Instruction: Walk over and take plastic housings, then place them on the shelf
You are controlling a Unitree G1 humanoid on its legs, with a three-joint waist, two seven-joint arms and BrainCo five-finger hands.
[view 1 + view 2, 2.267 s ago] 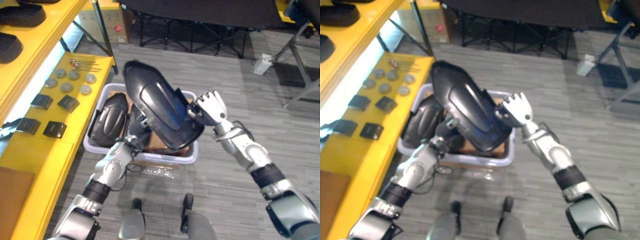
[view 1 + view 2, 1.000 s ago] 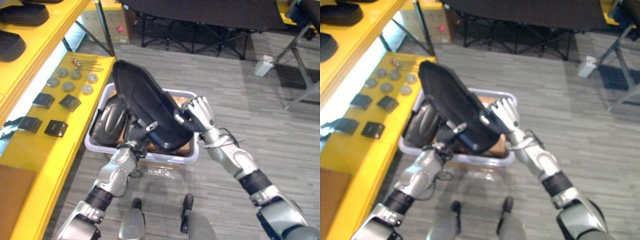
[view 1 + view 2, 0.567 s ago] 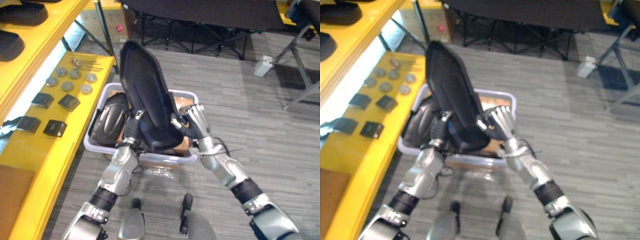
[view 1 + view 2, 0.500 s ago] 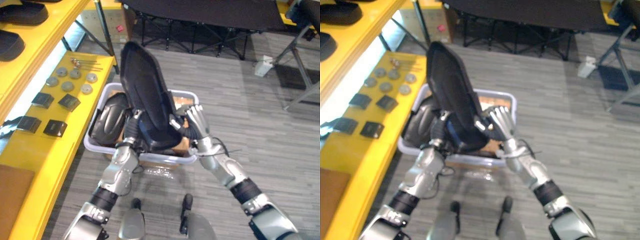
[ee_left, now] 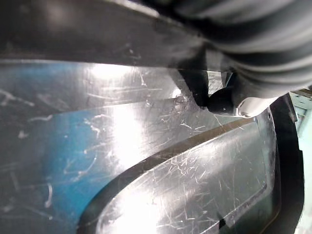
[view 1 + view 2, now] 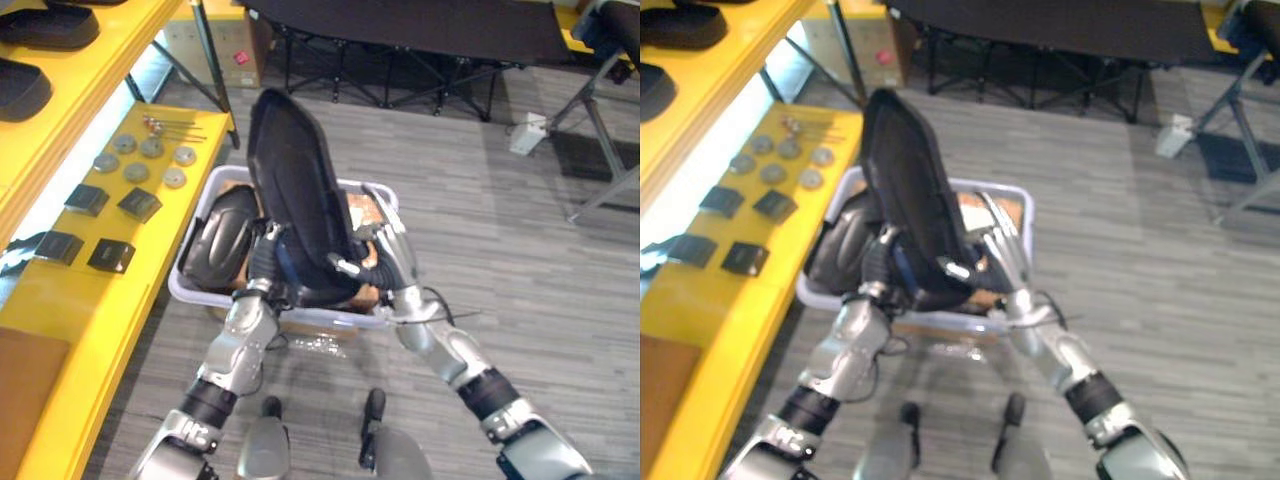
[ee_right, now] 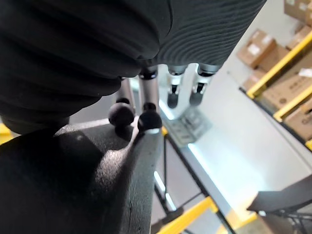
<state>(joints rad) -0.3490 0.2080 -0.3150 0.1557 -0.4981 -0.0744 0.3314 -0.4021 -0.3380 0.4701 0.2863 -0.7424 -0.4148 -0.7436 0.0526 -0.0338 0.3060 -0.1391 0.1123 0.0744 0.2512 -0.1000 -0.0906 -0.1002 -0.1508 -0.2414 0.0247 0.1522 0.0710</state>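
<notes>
- Black housing point(image 6: 293, 185) upright over white bin point(image 6: 312, 315); 2nd housing point(image 6: 218, 238) inside.
- Right robot hand point(image 6: 393, 258): fingers straight, pressed against it.
- Left robot hand point(image 6: 265, 266) at its base; gripping it.

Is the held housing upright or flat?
Upright: the housing stands on end over the bin, its lower end between the left hand and right hand.

Even indoor light falls across the grey floor point(image 6: 500, 230) at right, while a bright white band glows between the levels of the yellow shelf point(image 6: 70, 310) at upper left. Close up, white glare and a blue sheen streak the scratched black plastic housing point(image 5: 146, 146).
</notes>
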